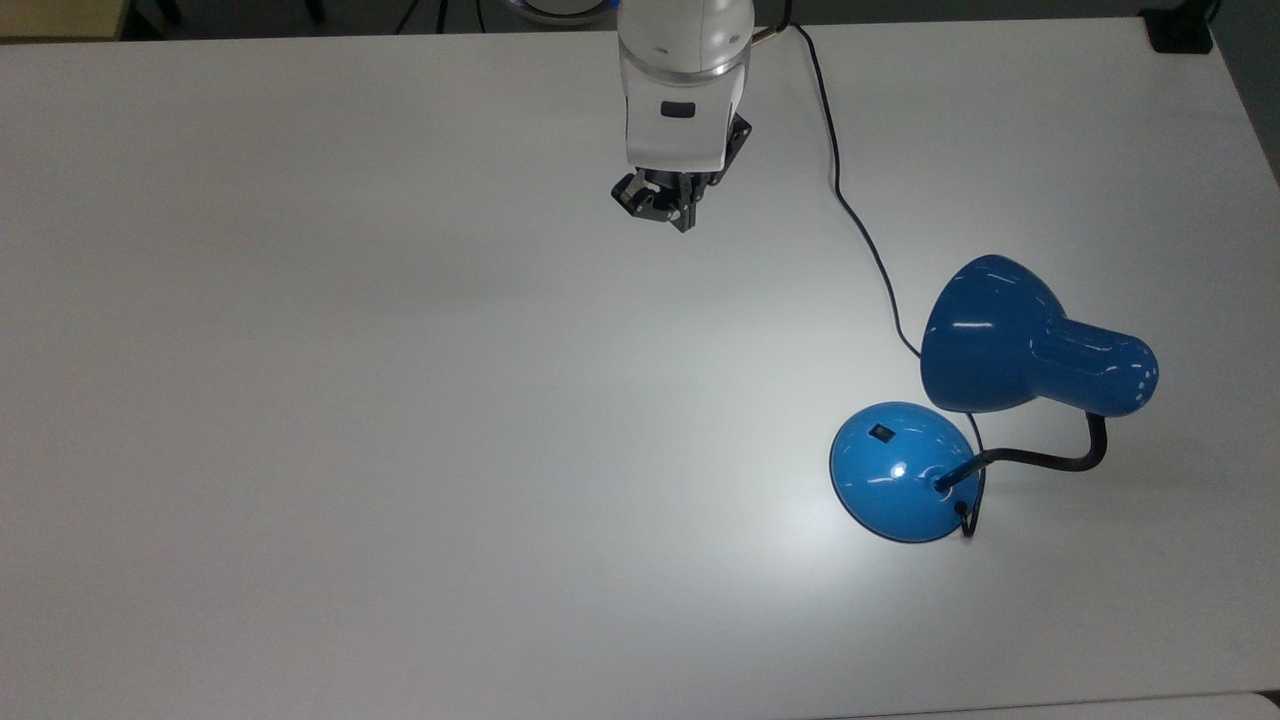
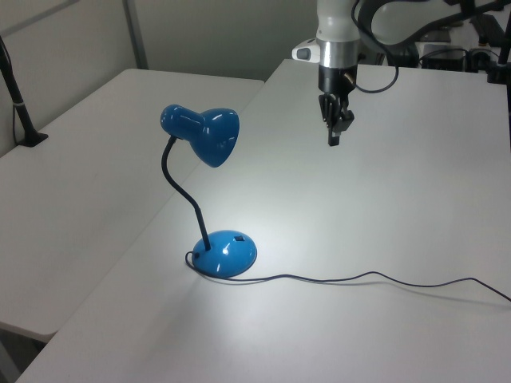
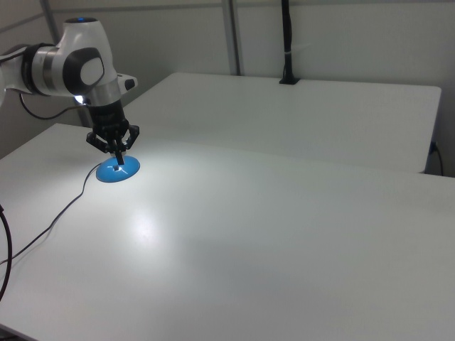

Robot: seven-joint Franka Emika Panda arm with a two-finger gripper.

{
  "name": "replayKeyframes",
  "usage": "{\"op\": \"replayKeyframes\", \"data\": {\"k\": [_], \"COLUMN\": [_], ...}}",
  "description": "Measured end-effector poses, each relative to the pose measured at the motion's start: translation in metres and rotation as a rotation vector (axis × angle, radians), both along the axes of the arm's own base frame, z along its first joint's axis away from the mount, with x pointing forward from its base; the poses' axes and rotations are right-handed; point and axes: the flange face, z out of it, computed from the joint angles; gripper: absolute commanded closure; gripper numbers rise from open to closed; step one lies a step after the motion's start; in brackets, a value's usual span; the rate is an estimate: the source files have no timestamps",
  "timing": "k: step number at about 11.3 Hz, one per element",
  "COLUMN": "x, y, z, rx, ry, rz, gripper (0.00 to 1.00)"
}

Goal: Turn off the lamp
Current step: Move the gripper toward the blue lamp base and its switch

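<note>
The blue lamp (image 1: 1000, 340) stands at the top view's right, its bell shade hanging over the round base (image 1: 900, 480). It is lit, throwing a bright patch on the table. A small black switch (image 1: 880, 433) sits on the base. The black cord (image 1: 850, 205) runs to the far edge. My gripper (image 1: 683, 222) hangs above the table, well to the upper left of the base in the top view, shut and holding nothing. In the left view the gripper (image 2: 334, 140) is beyond the lamp (image 2: 204, 134). In the right view the gripper (image 3: 119, 160) overlaps the base (image 3: 106, 174).
The white table (image 1: 400, 400) is bare apart from the lamp and cord. A black clamp (image 1: 1178, 30) sits at its far right corner in the top view. A second white table (image 2: 88, 152) adjoins on the left view's left, with a black post (image 2: 20, 108).
</note>
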Motion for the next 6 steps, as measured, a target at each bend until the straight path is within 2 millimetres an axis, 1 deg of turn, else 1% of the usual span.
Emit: {"op": "replayKeyframes", "data": {"k": [3,4,6], "x": [0.016,0.020,0.026], "y": [0.014,0.019,0.037], "z": [-0.020,-0.028,-0.051], "rx": [0.141,0.162,0.193], "ry": [-0.099,-0.133,-0.193], "rz": [0.021,0.015,0.009], "gripper": [0.99,0.99,0.99]}}
